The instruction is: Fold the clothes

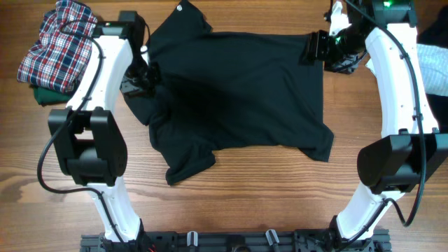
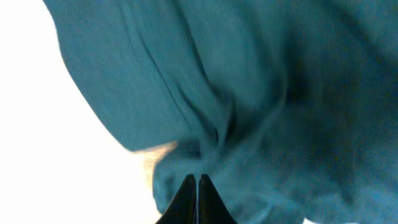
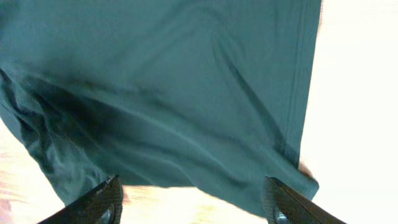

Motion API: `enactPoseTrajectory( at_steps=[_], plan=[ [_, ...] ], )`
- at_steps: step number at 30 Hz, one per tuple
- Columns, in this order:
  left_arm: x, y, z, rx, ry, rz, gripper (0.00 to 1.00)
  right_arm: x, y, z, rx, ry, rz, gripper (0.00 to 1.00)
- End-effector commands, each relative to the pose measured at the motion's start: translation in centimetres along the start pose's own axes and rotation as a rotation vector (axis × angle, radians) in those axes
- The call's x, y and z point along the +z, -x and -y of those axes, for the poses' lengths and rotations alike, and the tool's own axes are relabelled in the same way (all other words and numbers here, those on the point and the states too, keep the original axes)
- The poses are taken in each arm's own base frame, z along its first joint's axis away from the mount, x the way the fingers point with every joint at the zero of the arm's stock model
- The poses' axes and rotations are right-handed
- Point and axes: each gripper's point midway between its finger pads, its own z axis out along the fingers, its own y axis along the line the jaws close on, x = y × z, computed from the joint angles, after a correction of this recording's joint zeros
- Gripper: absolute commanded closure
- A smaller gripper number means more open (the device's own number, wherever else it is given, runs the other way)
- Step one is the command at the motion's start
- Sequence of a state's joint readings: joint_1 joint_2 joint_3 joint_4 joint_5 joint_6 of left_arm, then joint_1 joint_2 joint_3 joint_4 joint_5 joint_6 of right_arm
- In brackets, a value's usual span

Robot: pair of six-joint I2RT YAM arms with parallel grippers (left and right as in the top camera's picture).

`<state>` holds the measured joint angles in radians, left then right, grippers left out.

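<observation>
Overhead: a black T-shirt (image 1: 238, 91), soft and creased, lies spread across the middle of the wood-grain table (image 1: 245, 203). The left claw (image 1: 145, 75) is over its left edge and the right claw (image 1: 315, 47) its far right corner. A plaid garment (image 1: 56, 42) is heaped on a green garment (image 1: 45, 94) at far left, and a light blue garment (image 1: 434, 66) shows at the right edge.

Left wrist: the claw's tips are pressed together, empty above the shirt fabric.

Right wrist: the fingers (image 3: 102, 202) stand spread over the stitched hem.

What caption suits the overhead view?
Black T-shirt spread on the table, left end effector shut and empty over its edge, right end effector open at its corner.
</observation>
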<state>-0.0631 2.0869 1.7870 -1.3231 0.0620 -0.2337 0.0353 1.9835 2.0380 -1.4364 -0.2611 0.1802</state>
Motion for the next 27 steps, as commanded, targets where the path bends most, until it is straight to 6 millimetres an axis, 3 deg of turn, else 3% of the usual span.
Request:
enactPoseTrajectory(
  at_steps=[1,6,9,12,15,19,23,27],
  plan=[
    [-2.0,-1.2,1.4,0.061,-0.021,0.018,0.96,-2.3,-0.7,-0.7,-0.023,-0.03,0.044,0.3],
    [-7.1,-2.7,3.4,0.107,-0.064,0.144,0.92,-8.0,-3.7,-1.6,-0.002,-0.149,0.168,0.26],
    [-9.6,-4.1,3.9,0.106,-0.085,0.193,0.87,-10.4,-5.7,-2.5,-0.001,-0.166,0.213,0.24],
    [-11.0,-5.5,3.8,0.1,-0.092,0.201,0.78,-10.9,-7.7,-3.1,-0.005,-0.17,0.207,0.24],
    [-11.3,-6.8,3.7,0.093,-0.088,0.185,0.74,-9.9,-9.5,-3.1,-0.003,-0.179,0.16,0.24],
    [-10.5,-8.6,4.3,0.102,-0.087,0.162,0.71,-6.4,-11.8,-1.6,0.044,-0.229,0.073,0.24],
    [-8.1,-10.6,5.4,0.122,-0.082,0.128,0.66,-1.4,-13.9,0.0,0.079,-0.239,-0.006,0.24],
    [-5.1,-11.7,6.1,0.109,-0.074,0.103,0.66,2.3,-14.7,1.0,0.103,-0.239,-0.026,0.23]
  ],
)
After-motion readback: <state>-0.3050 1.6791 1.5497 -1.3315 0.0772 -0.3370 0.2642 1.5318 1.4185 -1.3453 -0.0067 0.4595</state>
